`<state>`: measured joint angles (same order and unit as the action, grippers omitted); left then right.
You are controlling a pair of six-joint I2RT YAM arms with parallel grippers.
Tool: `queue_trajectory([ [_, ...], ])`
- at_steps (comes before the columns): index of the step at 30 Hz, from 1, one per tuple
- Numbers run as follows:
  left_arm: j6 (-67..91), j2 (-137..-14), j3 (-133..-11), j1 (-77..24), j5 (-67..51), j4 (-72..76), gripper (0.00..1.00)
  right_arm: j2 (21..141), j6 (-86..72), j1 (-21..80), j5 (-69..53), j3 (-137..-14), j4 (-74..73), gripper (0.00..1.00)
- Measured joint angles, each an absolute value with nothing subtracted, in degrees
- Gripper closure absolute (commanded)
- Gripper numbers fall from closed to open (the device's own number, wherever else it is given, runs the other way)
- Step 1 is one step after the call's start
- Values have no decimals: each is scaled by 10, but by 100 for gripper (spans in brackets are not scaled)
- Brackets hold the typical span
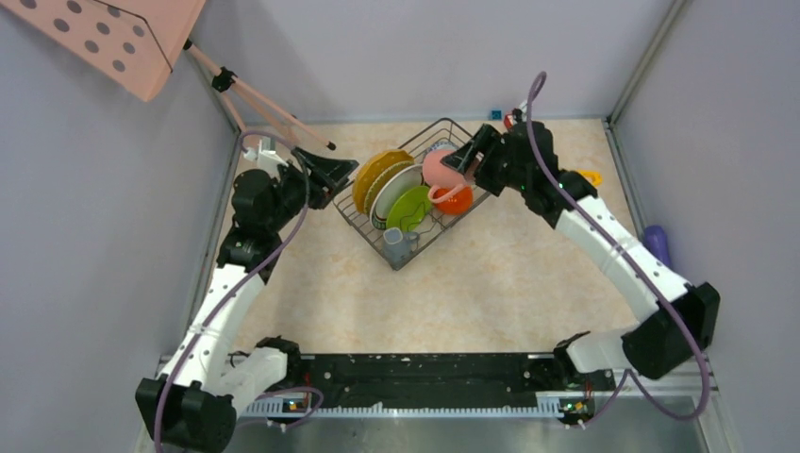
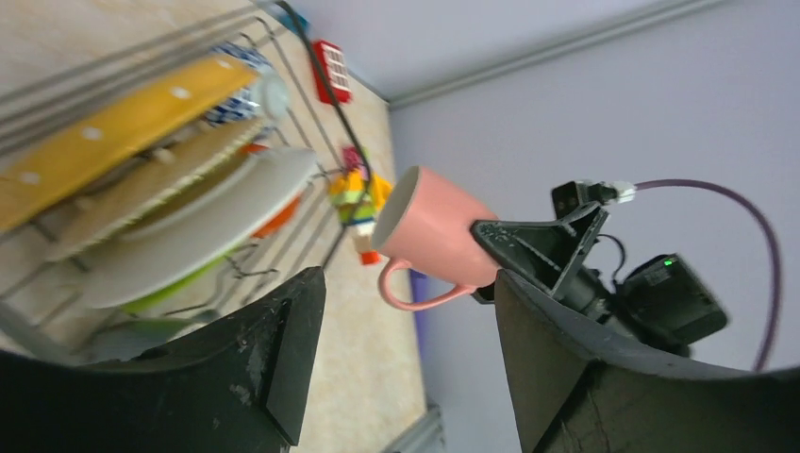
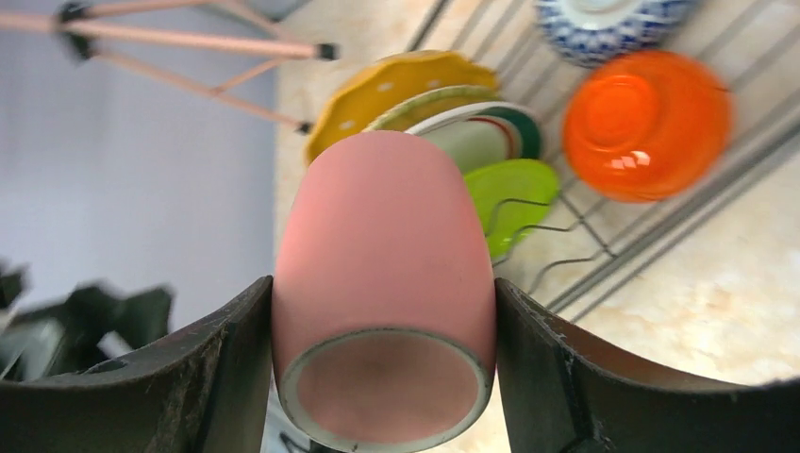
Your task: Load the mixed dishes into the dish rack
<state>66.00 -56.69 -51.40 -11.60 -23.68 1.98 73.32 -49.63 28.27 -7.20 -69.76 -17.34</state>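
Observation:
My right gripper is shut on the pink mug, its fingers pressed on both sides of the body, and holds it above the dish rack. The mug is upside down with its handle out to the side. My left gripper is open and empty beside the rack's left side, apart from the mug. Standing in the rack are a yellow scalloped plate, a white green-rimmed plate and a lime green plate. The rack also holds an orange-red bowl, a patterned bowl and a grey mug.
Pink tripod legs slant down toward the rack's left side under a perforated pink board. A purple cylinder lies at the right wall. Coloured toy blocks and a red block sit beyond the rack.

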Motion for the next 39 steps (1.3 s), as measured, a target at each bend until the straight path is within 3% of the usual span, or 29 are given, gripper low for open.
queue_trajectory([
  [7, 568, -549, -516, -88, -158, -78, 29, 900, -529, 283, 51, -884, -397, 100],
  [13, 528, -547, -516, -83, -124, -115, 29, 1002, -537, 283, 77, -975, -505, 100],
  [24, 495, -526, -502, -80, -93, -126, 29, 1095, -536, 282, 50, -1059, -583, 100],
  [39, 482, -520, -500, -78, -84, -134, 29, 1129, -537, 257, 25, -1087, -615, 100],
])
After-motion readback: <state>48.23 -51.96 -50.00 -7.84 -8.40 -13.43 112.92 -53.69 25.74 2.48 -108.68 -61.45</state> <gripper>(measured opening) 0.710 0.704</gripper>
